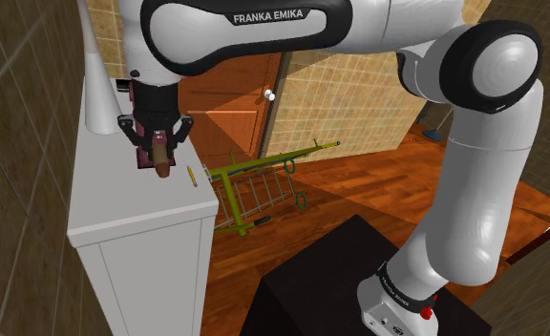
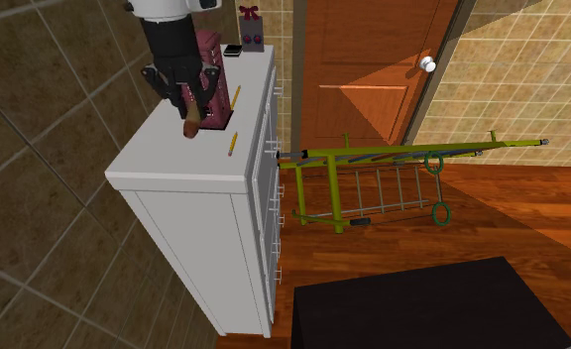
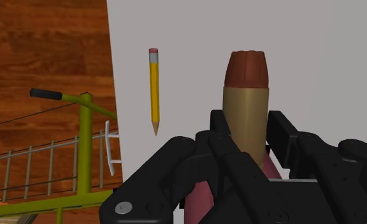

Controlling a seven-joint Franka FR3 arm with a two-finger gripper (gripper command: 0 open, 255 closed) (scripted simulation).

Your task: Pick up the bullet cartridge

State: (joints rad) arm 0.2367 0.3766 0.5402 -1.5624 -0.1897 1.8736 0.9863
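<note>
Closest in, the gripper is clamped onto the bullet cartridge, 1 black finger on each side of the brass-coloured case, with the reddish-brown tip poking out past the fingertips. So the grab part looks done to me and we're in the lift part.

In the shoulder view the cartridge hangs tip-down from the gripper, over the white cabinet top. The second exterior view has the cartridge in the same spot. It looks just off the surface, but honestly I can't tell for sure whether the tip is clear of it or only barely above.

Right beside it on the cabinet top lies a yellow pencil, apart from the cartridge and not touching the fingers. The second exterior view shows a second pencil a bit further back, and a maroon box just behind the gripper.

My guess for the next move is a straight pull upward with the grip kept firm, since the case is smooth and round and could slide out between the pads. Going straight up also avoids nudging the pencils or bumping the box.

Further off, a yellow-green tube frame with rungs lies tipped on the wooden floor, and behind that is an orange-brown door with a white knob.
</note>
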